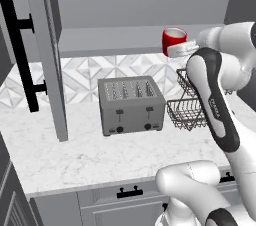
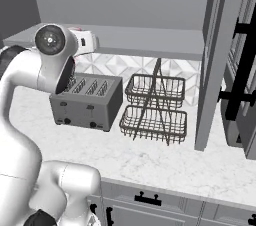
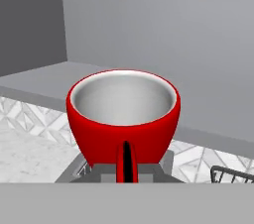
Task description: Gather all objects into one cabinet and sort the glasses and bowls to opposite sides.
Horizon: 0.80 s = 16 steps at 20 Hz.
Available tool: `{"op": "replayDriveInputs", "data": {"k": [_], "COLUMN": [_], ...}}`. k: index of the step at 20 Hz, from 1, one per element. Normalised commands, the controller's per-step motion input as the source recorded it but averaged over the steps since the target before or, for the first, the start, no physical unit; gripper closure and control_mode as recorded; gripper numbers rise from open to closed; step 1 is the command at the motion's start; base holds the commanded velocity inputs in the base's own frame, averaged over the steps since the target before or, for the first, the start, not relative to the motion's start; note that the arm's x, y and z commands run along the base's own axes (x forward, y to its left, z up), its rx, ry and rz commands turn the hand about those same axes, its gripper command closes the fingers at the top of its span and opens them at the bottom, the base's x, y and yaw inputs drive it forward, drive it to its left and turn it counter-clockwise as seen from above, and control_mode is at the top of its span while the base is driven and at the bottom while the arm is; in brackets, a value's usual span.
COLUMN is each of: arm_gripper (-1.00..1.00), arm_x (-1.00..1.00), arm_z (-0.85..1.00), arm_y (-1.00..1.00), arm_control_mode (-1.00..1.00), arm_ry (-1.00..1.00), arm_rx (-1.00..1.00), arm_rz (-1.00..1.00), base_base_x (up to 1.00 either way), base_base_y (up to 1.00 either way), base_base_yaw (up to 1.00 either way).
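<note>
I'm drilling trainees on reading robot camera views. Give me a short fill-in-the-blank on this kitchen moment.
1. The gripper is shut on a red ____.
2. On the counter, left of the wire basket rack, stands a grey ____.
3. The mug is held at the level of the cabinet ____.
4. The mug's inside is ____.

Missing words: mug; toaster; shelf; white

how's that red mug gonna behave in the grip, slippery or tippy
The red mug looks glossy, so it may slide against the fingers of the gripper. Its rigid, rounded shape narrows toward the base, so it could probably tip if set down unevenly on the cabinet shelf. It looks hollow and small, so likely light, though possibly breakable if dropped.
</note>
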Motion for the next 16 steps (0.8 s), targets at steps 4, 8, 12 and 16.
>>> {"op": "replayDriveInputs", "data": {"k": [4,8,12,16], "arm_gripper": [1.0,1.0,1.0,1.0], "arm_x": [-1.0,-0.63,-0.34,0.0], "arm_z": [0.11,0.18,0.02,0.0], "arm_y": [-0.12,0.0,0.0,0.0], "arm_control_mode": [-1.0,-1.0,-1.0,-1.0], "arm_ry": [0.0,0.17,0.08,0.0], "arm_rx": [0.0,0.0,0.0,0.0], "arm_rz": [0.0,-0.03,-0.03,0.0], "base_base_x": [0.0,0.0,0.0,0.0], "base_base_y": [0.0,0.0,0.0,0.0], "base_base_yaw": [0.0,0.0,0.0,0.0]}}
